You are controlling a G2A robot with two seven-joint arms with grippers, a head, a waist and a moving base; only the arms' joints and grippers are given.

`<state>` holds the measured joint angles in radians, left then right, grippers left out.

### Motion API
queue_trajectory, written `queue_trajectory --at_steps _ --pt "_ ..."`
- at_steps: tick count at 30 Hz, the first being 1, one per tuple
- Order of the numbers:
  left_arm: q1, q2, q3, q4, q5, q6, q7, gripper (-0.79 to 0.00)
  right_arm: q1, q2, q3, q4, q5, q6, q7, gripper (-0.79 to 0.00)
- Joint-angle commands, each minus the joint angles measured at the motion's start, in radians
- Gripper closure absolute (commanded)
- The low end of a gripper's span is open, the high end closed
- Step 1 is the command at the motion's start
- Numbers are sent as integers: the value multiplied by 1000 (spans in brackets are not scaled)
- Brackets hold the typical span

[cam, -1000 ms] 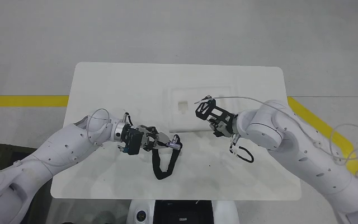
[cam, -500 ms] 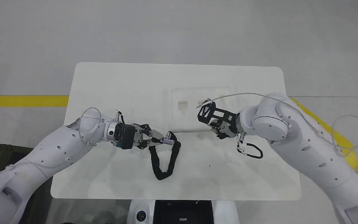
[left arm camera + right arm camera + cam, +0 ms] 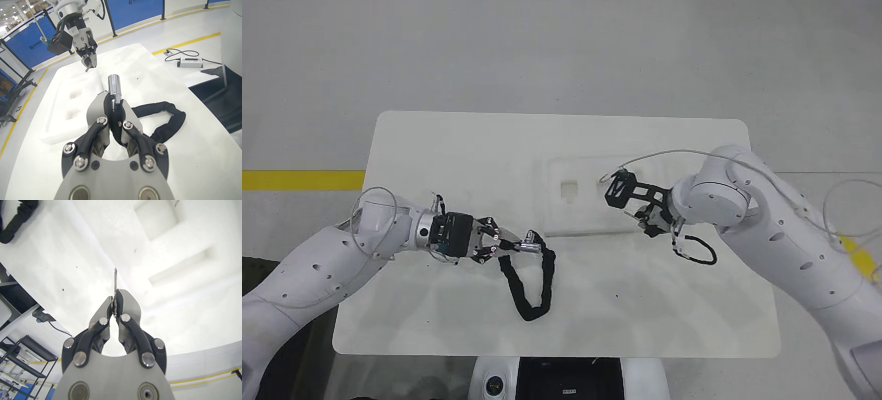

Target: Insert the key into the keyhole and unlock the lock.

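The lock is a chrome cylinder (image 3: 114, 84) on a black fabric-covered chain loop (image 3: 164, 121). My left gripper (image 3: 113, 106) is shut on the chain's end just behind the cylinder, which points away from it. In the top view the left gripper (image 3: 504, 243) holds the lock (image 3: 529, 240) at the table's front left, the chain (image 3: 532, 290) trailing toward the front edge. My right gripper (image 3: 114, 298) is shut on a thin metal key (image 3: 115, 281), blade pointing out. It hangs over the foam tray's front edge (image 3: 647, 222), right of the lock and apart from it; the key (image 3: 87, 69) points down.
A white foam tray (image 3: 592, 195) with recessed pockets lies at the table's middle back. The white table (image 3: 692, 300) is bare to the front right. A black cable loop (image 3: 697, 250) hangs from the right wrist.
The left gripper has drawn back to the left with the lock and chain. The right gripper with the key has shifted right and back, so the gap between key and lock has widened.
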<state>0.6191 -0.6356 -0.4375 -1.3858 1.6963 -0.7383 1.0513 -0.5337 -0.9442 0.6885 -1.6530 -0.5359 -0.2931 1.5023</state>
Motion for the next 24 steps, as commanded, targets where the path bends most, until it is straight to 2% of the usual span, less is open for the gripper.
queue_trajectory --at_steps 1,14,24 --pt "2 1 -2 -3 0 2 -3 0 18 -10 -19 11 2 9 13 0" --pt "2 1 -2 -3 0 2 -3 0 112 -79 -129 129 3 36 20 0" --pt "2 1 -2 -3 0 2 -3 0 124 -102 -144 189 25 27 -11 0"
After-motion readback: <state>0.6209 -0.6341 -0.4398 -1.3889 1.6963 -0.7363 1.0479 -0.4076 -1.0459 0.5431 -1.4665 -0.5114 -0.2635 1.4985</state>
